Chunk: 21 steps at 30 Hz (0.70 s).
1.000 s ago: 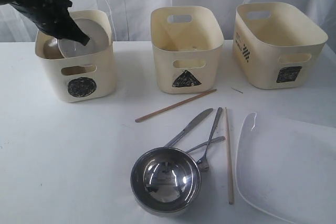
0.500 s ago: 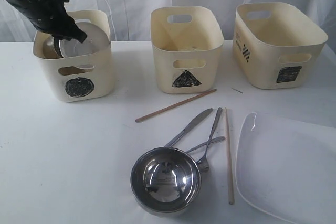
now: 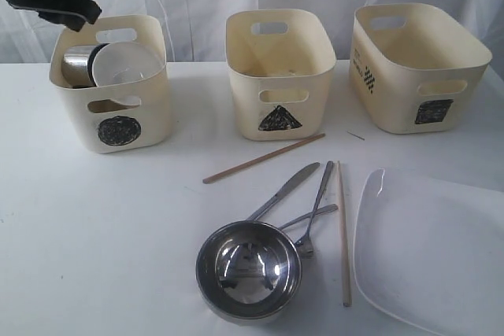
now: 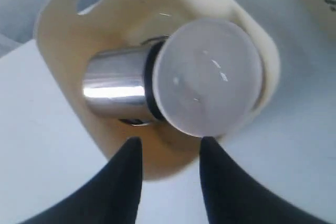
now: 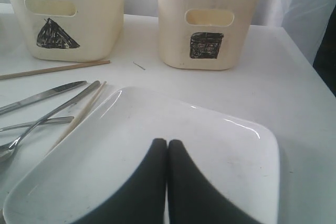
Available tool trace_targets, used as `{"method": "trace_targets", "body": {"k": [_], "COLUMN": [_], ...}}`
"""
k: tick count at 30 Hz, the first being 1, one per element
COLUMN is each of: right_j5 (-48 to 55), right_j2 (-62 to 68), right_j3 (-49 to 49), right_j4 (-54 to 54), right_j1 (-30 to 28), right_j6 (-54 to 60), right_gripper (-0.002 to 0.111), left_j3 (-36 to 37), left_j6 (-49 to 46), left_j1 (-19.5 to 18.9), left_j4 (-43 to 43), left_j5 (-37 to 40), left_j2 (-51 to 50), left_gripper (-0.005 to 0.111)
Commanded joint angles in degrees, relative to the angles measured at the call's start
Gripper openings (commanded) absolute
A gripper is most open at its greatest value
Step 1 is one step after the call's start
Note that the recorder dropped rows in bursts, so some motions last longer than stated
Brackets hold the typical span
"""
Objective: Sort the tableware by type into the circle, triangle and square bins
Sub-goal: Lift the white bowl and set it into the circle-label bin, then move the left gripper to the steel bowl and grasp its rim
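In the circle bin (image 3: 110, 112) a steel mug (image 3: 75, 64) lies on its side and the small white bowl (image 3: 126, 64) leans against it. My left gripper (image 3: 83, 15) hangs above the bin's far left corner, open and empty (image 4: 170, 142), with the mug (image 4: 115, 90) and the bowl (image 4: 210, 77) below it. On the table lie a steel bowl (image 3: 248, 269), a knife (image 3: 285, 189), forks (image 3: 315, 206) and two chopsticks (image 3: 264, 157). My right gripper (image 5: 167, 142) is shut and empty, low over the white square plate (image 5: 210, 145). It is out of the exterior view.
The triangle bin (image 3: 279, 76) stands at the back middle and the wider square bin (image 3: 417, 64) at the back right. The plate (image 3: 433, 249) fills the front right corner. A white curtain hangs behind the table.
My left gripper has opened, let go of the white bowl and risen up and to the left out of the circle bin. The bowl has settled against the mug. The right gripper has stayed still.
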<state>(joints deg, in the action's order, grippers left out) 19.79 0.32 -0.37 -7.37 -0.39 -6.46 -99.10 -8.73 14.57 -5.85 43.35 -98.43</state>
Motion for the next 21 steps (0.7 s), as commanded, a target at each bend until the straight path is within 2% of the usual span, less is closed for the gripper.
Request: {"method": "trace_targets", "body": {"k": [1, 4, 9, 12, 16, 21], "right_j5": [-0.14, -0.14, -0.14, -0.14, -0.14, -0.14], "right_j2": [-0.32, -0.32, -0.32, -0.32, -0.32, -0.32], "right_j3": [0.37, 0.37, 0.37, 0.37, 0.37, 0.37], "right_j4": [0.08, 0.08, 0.08, 0.08, 0.08, 0.08], "right_j1": [-0.18, -0.18, -0.18, -0.18, -0.18, -0.18], "right_j6": [0.27, 0.27, 0.27, 0.27, 0.27, 0.27], "right_gripper": [0.000, 0.000, 0.000, 0.000, 0.000, 0.000], "left_j3": [-0.23, 1.46, 8.72, 13.91, 19.14, 21.03], "left_j6": [-7.14, -9.33, -9.11, -9.11, -9.11, -9.91], "left_j1": [3.59, 7.13, 13.99, 16.52, 18.08, 18.19], "left_j4": [12.33, 17.24, 17.52, 17.52, 17.82, 21.84], "left_j5": [8.61, 11.41, 12.19, 10.56, 7.52, 4.91], "left_j2": [1.76, 1.76, 1.76, 1.76, 1.76, 1.76], "left_gripper": [0.042, 0.042, 0.042, 0.042, 0.042, 0.043]}}
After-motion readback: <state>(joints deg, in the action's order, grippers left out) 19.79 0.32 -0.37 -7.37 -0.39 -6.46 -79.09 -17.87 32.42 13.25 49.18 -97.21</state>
